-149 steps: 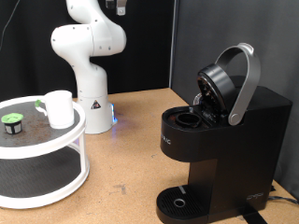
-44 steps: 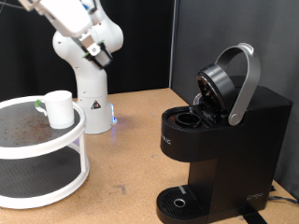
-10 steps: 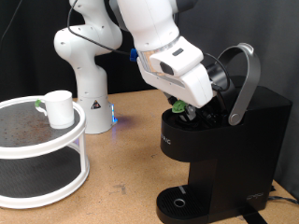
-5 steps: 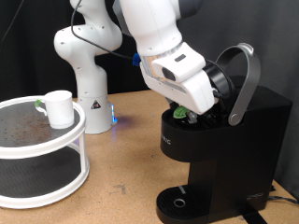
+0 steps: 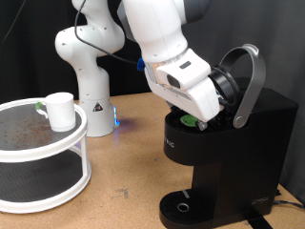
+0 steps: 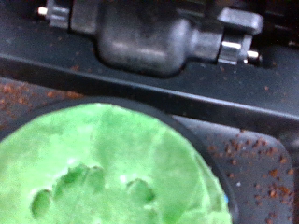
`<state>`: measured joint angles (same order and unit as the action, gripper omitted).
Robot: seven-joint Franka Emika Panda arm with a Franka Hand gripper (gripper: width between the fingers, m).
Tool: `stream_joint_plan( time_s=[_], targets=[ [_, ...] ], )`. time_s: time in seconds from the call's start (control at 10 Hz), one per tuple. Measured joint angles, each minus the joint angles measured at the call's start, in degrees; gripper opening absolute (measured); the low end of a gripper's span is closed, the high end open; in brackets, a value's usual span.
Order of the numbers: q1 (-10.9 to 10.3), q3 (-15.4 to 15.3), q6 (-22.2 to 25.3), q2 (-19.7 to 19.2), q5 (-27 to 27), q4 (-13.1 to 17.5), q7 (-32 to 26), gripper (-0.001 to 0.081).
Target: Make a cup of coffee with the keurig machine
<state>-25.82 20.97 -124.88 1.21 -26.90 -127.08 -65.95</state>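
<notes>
The black keurig machine (image 5: 243, 143) stands at the exterior view's right with its silver-grey lid handle (image 5: 250, 81) raised and the pod chamber open. My gripper (image 5: 195, 116) is down in that chamber, shut on a small pod whose green top (image 5: 193, 120) just shows under the hand. In the wrist view the pod's green top (image 6: 103, 168) fills most of the picture, with black machine parts (image 6: 149, 37) close behind it; my fingers do not show there. The white cup (image 5: 60, 110) stands on the round white tray stand (image 5: 71, 145) at the exterior view's left, far from the gripper.
The arm's white base (image 5: 92, 100) stands behind the tray stand. The machine's circular drip tray (image 5: 181, 206) holds nothing. A brown tabletop (image 5: 124, 162) lies between the stand and the machine. A dark curtain hangs behind.
The pod has left the tray stand. Over the last second my hand has sunk a little lower and rightward, carrying the pod deeper into the machine's open chamber. The cup has not moved.
</notes>
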Motion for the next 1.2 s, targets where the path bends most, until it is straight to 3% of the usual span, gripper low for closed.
stream_joint_plan(
  time_s=[0.4, 1.0, 1.2],
  targets=[
    [0.7, 1.1, 1.5, 2.1, -4.9, -0.5, -3.7, 0.0806],
    [3.3, 4.4, 6.7, 7.7, -5.2, -1.6, -5.8, 0.0807],
    [3.3, 4.8, 6.8, 8.4, -11.5, -1.5, -7.0, 0.0807]
  ],
)
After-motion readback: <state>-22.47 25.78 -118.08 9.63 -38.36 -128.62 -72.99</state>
